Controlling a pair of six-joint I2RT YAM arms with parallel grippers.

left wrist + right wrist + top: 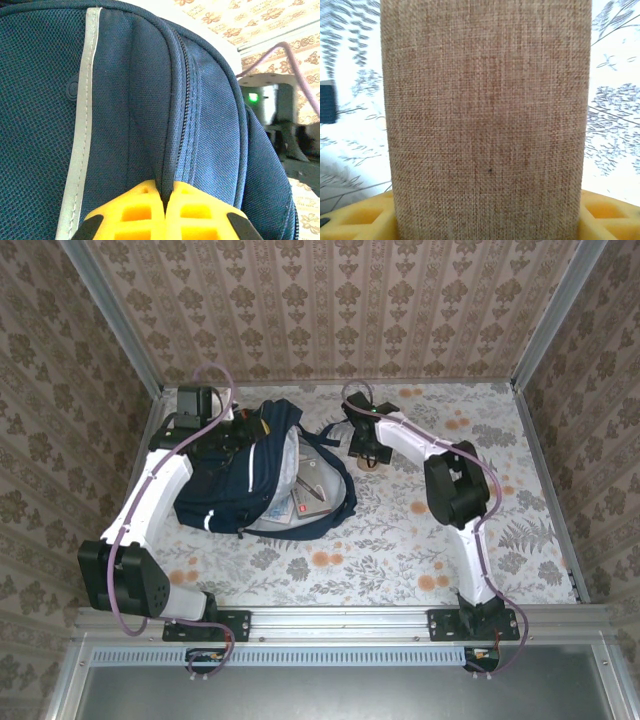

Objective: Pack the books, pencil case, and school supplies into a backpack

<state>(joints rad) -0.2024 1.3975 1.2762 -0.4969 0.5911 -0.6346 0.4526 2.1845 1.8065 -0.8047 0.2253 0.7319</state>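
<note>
Both arms are gripping.
The left fingers (135,212) are pinching the backpack (45,110) seam, fully closed; the right fingers (355,222) are clasping the tan case (485,125), part open.

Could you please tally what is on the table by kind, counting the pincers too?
backpack: 1
tan case: 1
pincers: 2 (left pincer, right pincer)
flat items in the backpack's opening: too hidden to count
Total: 4 counted
</note>
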